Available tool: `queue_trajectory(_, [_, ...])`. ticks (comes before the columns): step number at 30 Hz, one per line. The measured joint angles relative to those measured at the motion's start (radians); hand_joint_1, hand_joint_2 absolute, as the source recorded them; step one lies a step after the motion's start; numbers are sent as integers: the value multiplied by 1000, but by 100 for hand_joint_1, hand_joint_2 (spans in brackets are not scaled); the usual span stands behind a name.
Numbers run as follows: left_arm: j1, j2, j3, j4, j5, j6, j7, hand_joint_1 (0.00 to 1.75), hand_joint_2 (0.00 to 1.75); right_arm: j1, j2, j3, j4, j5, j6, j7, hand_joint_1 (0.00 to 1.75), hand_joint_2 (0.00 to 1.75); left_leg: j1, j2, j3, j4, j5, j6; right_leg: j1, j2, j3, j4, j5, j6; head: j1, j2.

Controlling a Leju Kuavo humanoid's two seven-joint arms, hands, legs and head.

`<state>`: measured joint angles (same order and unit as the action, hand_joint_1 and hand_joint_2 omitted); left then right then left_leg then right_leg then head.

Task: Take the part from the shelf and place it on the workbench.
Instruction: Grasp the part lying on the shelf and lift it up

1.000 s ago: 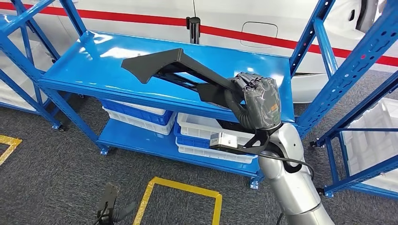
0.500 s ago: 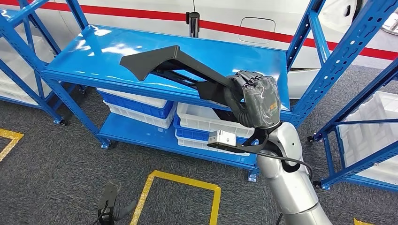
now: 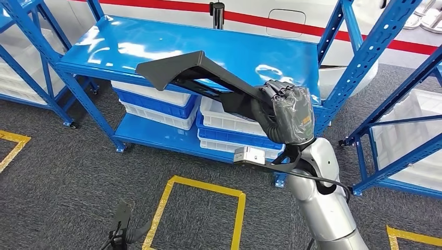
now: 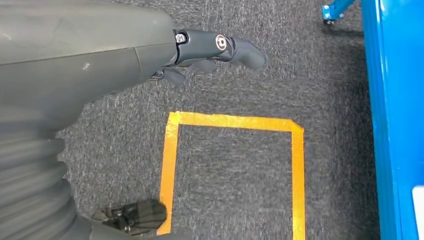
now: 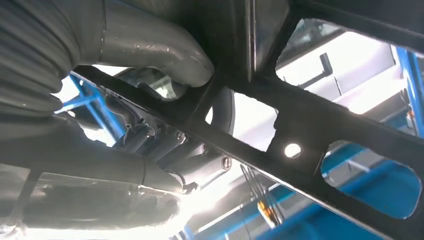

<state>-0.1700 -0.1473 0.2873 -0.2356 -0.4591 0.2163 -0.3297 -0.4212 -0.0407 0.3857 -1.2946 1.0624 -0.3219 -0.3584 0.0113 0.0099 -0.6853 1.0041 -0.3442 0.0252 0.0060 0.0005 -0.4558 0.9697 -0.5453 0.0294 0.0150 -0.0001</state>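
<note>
A square of yellow tape (image 3: 200,211) marks the grey carpet floor (image 3: 62,172) in front of the blue metal shelf unit (image 3: 156,47). The left hand (image 4: 200,50) hangs above that floor in the left wrist view, holding nothing, its dark fingers (image 4: 235,47) stretched out and close together. White and blue plastic bins (image 3: 156,104) sit under the shelf unit's glossy top board. The long black angled plastic part (image 3: 198,75) is lifted clear over that board's front edge, its broad end toward the left. The right hand (image 3: 286,112) grips the part's right end, fingers wrapped round its struts.
</note>
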Motion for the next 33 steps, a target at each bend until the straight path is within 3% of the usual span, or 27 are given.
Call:
queue_trajectory(2, [2, 0, 0, 0, -1, -2, 0, 0, 175, 5, -1, -1, -4, 0, 2, 0, 166, 175, 2, -2, -6, -7, 9, -10, -7, -1, -13, -7, 17, -12, -1, 0])
queue_trajectory(3, [3, 0, 0, 0, -2, -2, 0, 0, 175, 7, 0, -2, -5, 0, 2, -1, 166, 175, 3, -4, -14, 3, -10, -15, -14, -1, -19, -9, 29, -22, -3, 0])
queue_trajectory(4, [4, 1, 1, 0, -2, -2, 0, 0, 175, 9, 0, -2, -7, 0, 3, -1, 166, 175, 6, -6, -25, 32, -49, -19, -21, -3, -27, -11, 43, -33, -7, 0])
queue_trajectory(6, [4, 2, 2, 0, -5, -2, 0, 0, 175, 12, 0, -2, -10, 0, 4, -2, 166, 175, 11, -10, -54, 150, -148, -29, -24, -5, -49, -6, 64, -46, -13, 0])
queue_trajectory(7, [5, 3, 2, 0, -6, -2, -1, 0, 175, 14, 1, -2, -10, -1, 4, -2, 166, 175, 14, -11, -65, 216, -180, -35, -25, -6, -61, -2, 72, -45, -15, 0])
queue_trajectory(8, [5, 3, 2, 0, -7, -2, -1, 0, 175, 17, 1, -2, -11, -1, 5, -3, 166, 175, 19, -12, -66, 259, -191, -42, -26, -7, -74, 3, 79, -42, -15, 0])
queue_trajectory(9, [5, 3, 3, 0, -8, -2, -1, 0, 175, 19, 1, -2, -11, -1, 6, -4, 166, 175, 25, -12, -50, 267, -183, -49, -28, -8, -88, 8, 85, -36, -15, 0])
queue_trajectory(10, [5, 4, 3, 0, -9, -2, -1, 0, 175, 22, 0, -2, -12, -2, 7, -5, 166, 175, 32, -11, -17, 237, -162, -56, -32, -8, -101, 15, 90, -31, -15, 0])
queue_trajectory(12, [3, 3, 4, -1, -9, -3, -1, 0, 175, 24, 0, -4, -16, -2, 8, -6, 166, 175, 41, -11, 70, 119, -135, -74, -37, -7, -126, 32, 98, -19, -19, 0])
queue_trajectory(14, [2, 0, 4, -1, -10, -3, -2, 0, 175, 23, 0, -7, -21, -2, 8, -8, 166, 175, 38, -17, 109, 49, -138, -77, -32, -6, -147, 48, 107, -5, -21, 0])
queue_trajectory(17, [4, 0, 5, -1, -10, -4, -2, 0, 175, 27, -1, -8, -24, -5, 9, -10, 166, 175, 22, -19, 92, 42, -128, -48, -29, -5, -166, 51, 121, 22, -19, 0])
queue_trajectory(18, [3, 1, 5, -1, -11, -4, -2, 0, 175, 28, -2, -9, -25, -7, 10, -12, 166, 175, 19, -18, 83, 40, -119, -33, -31, -5, -177, 60, 109, 25, -18, 0])
queue_trajectory(19, [1, 1, 6, -1, -11, -4, -2, 0, 175, 29, -3, -9, -25, -11, 11, -14, 166, 175, 17, -15, 72, 37, -109, -17, -34, -5, -191, 88, 81, 22, -16, 0])
queue_trajectory(21, [0, 2, 7, -1, -12, -4, -3, 0, 175, 30, -5, -9, -28, -25, 15, -21, 166, 175, 15, -11, 45, 34, -87, 9, -34, -4, -229, 198, -6, 11, -12, 0])
queue_trajectory(22, [0, 2, 7, -1, -13, -4, -3, 0, 175, 31, -5, -9, -29, -33, 19, -26, 166, 175, 12, -10, 31, 34, -77, 16, -31, -4, -242, 263, -41, 10, -11, 0])
queue_trajectory(23, [0, 2, 7, -1, -14, -4, -3, 0, 175, 32, -6, -9, -30, -42, 24, -31, 166, 175, 8, -8, 17, 34, -65, 19, -27, -3, -245, 313, -58, 12, -10, 0])
queue_trajectory(24, [0, 2, 7, -1, -14, -5, -3, 0, 175, 32, -7, -9, -30, -49, 30, -34, 166, 175, 3, -8, 4, 34, -56, 21, -22, -3, -234, 334, -56, 15, -10, 0])
queue_trajectory(25, [0, 2, 7, -1, -16, -6, -4, 0, 175, 33, -7, -9, -30, -52, 34, -38, 166, 175, -4, -8, -8, 33, -46, 23, -15, -3, -207, 322, -37, 16, -10, 0])
queue_trajectory(26, [0, 2, 8, -1, -17, -7, -5, 0, 175, 33, -8, -9, -30, -50, 37, -40, 166, 175, -10, -8, -19, 33, -37, 25, -4, -3, -167, 280, -14, 9, -10, 0])
queue_trajectory(28, [0, -2, 9, -2, -22, -8, -7, 0, 175, 32, -10, -8, -35, -30, 38, -43, 166, 175, -17, -11, -34, 33, -18, 26, 21, 4, -57, 131, -6, -30, -12, 0])
queue_trajectory(30, [-1, -8, 10, -2, -27, -8, -7, 0, 175, 29, -12, -7, -42, -13, 38, -43, 166, 175, -14, -14, -40, 28, 3, 17, 37, 6, 10, 23, -27, -62, -14, 0])
queue_trajectory(31, [-1, -9, 10, -3, -28, -8, -7, 0, 175, 27, -12, -6, -45, -9, 38, -43, 166, 175, -12, -14, -40, 23, 15, 11, 40, 2, 16, 3, -27, -66, -12, 0])
queue_trajectory(33, [0, -8, 11, -3, -31, -7, -6, 0, 175, 27, -12, -4, -47, -4, 39, -43, 166, 175, -9, -16, -46, 23, 14, 2, 24, -7, 9, -12, -1, -70, -10, 0])
